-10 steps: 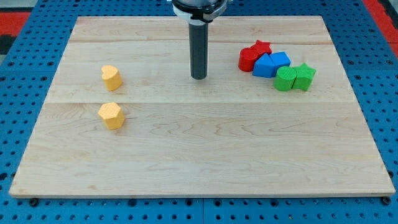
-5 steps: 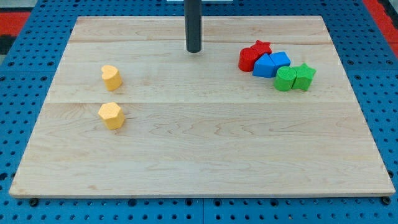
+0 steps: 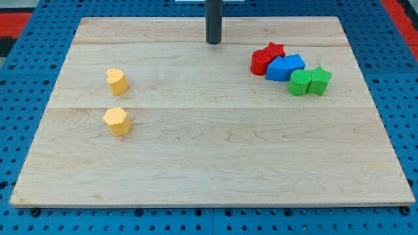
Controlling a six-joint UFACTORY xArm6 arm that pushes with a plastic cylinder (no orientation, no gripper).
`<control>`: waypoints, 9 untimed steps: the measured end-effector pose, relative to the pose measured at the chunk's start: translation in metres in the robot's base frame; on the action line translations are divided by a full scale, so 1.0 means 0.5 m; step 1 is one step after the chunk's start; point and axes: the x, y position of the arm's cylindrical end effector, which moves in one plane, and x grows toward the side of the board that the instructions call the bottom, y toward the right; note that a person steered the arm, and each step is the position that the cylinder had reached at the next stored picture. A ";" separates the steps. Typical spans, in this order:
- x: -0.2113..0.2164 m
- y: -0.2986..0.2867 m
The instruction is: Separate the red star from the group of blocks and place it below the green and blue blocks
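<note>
My tip [image 3: 213, 42] sits near the bench [image 3: 209, 163] top edge, at 10 o'clock from the red star [image 3: 275, 50] and apart from it; no jaws on this rig. Star touches the red block [image 3: 260, 62] and blue blocks [image 3: 285, 67], green blocks [image 3: 309, 81] at its 5 o'clock.

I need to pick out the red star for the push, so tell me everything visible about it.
The red star is a small, matte, solid-red block with a star outline, lying flat on the wooden board near the view's top right. It sits at the top of the cluster, pressed against the other red block on its left and the blue blocks below. My tip is apart, to its left.
</note>
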 end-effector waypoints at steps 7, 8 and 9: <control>0.064 0.230; 0.097 0.226; 0.148 0.214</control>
